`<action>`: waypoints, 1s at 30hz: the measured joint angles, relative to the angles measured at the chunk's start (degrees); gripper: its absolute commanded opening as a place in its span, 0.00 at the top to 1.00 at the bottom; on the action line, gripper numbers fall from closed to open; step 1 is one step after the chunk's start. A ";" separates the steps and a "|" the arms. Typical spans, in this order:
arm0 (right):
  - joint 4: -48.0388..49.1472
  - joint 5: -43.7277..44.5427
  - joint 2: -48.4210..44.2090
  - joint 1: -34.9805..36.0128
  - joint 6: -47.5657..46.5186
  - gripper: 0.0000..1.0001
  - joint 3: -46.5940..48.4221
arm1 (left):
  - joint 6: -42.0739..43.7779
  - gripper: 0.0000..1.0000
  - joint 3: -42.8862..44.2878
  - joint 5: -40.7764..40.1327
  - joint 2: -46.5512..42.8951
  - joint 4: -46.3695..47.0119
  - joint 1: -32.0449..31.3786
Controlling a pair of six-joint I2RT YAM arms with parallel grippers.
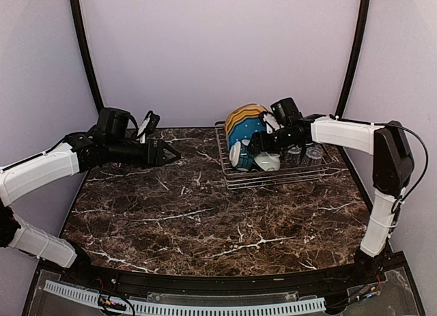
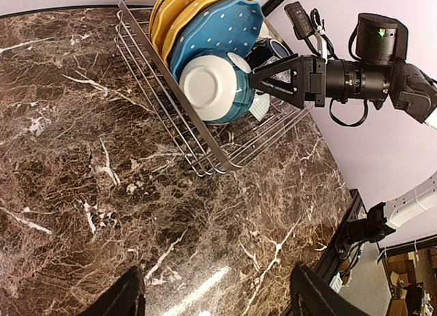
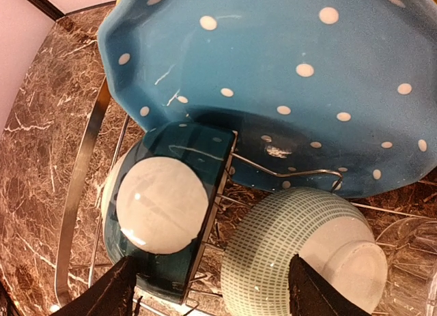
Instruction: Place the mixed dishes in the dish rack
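Observation:
The silver wire dish rack (image 1: 287, 174) stands at the back right. In it yellow plates and a blue dotted plate (image 1: 244, 130) lean upright. A dark teal dish with a white base (image 1: 239, 154) and a mint-green bowl (image 1: 268, 162) lie on their sides in front, with a clear glass tumbler (image 1: 315, 153) to the right. My right gripper (image 1: 263, 144) is open and empty just above these. Its wrist view shows the blue plate (image 3: 293, 70), teal dish (image 3: 167, 200), mint bowl (image 3: 300, 241) and tumbler (image 3: 413, 261). My left gripper (image 1: 171, 153) is open and empty, far left of the rack.
The left wrist view shows the rack (image 2: 174, 118), the plates (image 2: 218, 29) and a dark blue mug rim (image 2: 268, 51) behind them. The right gripper (image 2: 270, 77) reaches in from the right. The marble table (image 1: 205, 213) has a back wall and black corner poles.

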 measured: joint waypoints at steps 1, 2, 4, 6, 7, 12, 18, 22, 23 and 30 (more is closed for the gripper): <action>0.11 0.20 -0.07 -0.13 -0.02 0.29 -0.11 | -0.02 0.28 0.00 0.00 0.00 0.00 0.00; 0.31 0.66 -0.13 -0.17 -0.02 0.30 -0.28 | -0.15 0.28 0.00 0.00 0.00 0.00 0.00; 0.52 1.44 -0.28 -0.20 -0.09 0.32 -0.63 | -0.22 0.29 0.00 0.00 0.00 0.00 0.00; 0.48 2.36 -0.68 -0.17 -0.50 0.35 -0.98 | -0.31 0.28 -0.04 0.00 0.00 0.04 0.00; 0.33 2.91 -0.83 -0.17 -0.70 0.36 -1.18 | -0.33 0.29 -0.09 0.00 0.00 0.07 0.00; -0.28 6.08 -1.20 -0.17 -1.97 0.41 -1.90 | -0.37 0.29 -0.37 0.00 0.00 0.26 0.00; 0.00 7.28 -1.84 -0.11 -3.23 0.43 -2.84 | -0.39 0.29 -0.61 0.00 0.13 0.39 0.00; 1.01 6.03 -2.99 -0.13 -4.48 0.41 -4.61 | -0.42 0.28 -1.03 0.00 0.26 0.42 0.00; 1.03 5.64 -3.26 -0.11 -4.72 0.40 -4.90 | -0.42 0.28 -1.05 0.00 0.35 0.42 0.00; 1.18 4.07 -6.05 1.66 -8.37 0.16 -7.61 | -0.31 0.26 -1.18 -0.42 0.83 0.44 0.00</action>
